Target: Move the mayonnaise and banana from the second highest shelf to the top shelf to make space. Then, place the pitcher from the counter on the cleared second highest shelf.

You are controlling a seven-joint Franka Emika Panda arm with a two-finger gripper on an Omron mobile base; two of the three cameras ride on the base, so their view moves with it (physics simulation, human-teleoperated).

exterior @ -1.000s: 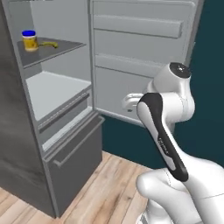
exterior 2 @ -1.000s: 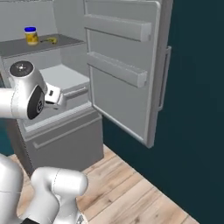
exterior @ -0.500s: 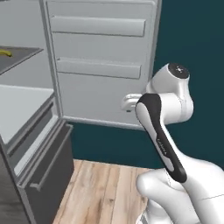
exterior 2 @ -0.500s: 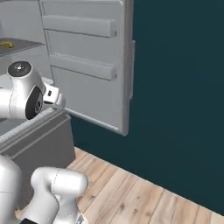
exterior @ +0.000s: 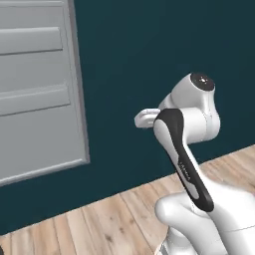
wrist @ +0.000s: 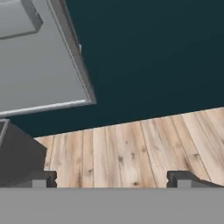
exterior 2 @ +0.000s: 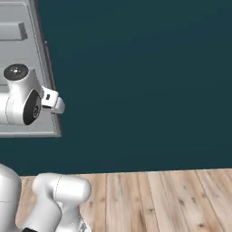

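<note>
The mayonnaise, the banana, both fridge shelves, the pitcher and the counter are out of view. My gripper [wrist: 113, 179] is open, its two dark fingertips [wrist: 43, 178] set wide apart with nothing between them. It looks down at wooden floor and the lower corner of the fridge door. My folded white arm [exterior: 187, 129] stands in front of the teal wall, and the hand [exterior 2: 53, 101] juts out beside the door's edge.
The open grey fridge door [exterior: 35, 89] stands at the left, with its inner racks visible [exterior 2: 18, 54] [wrist: 39, 65]. A dark teal wall [exterior: 164, 50] lies ahead over a wooden plank floor [wrist: 131, 148]. A dark grey fridge base corner [wrist: 17, 157] is at the lower left.
The base has turned to the right, so the whole scene slid left. The fridge interior with the jar and banana left the picture. The arm kept its folded pose.
</note>
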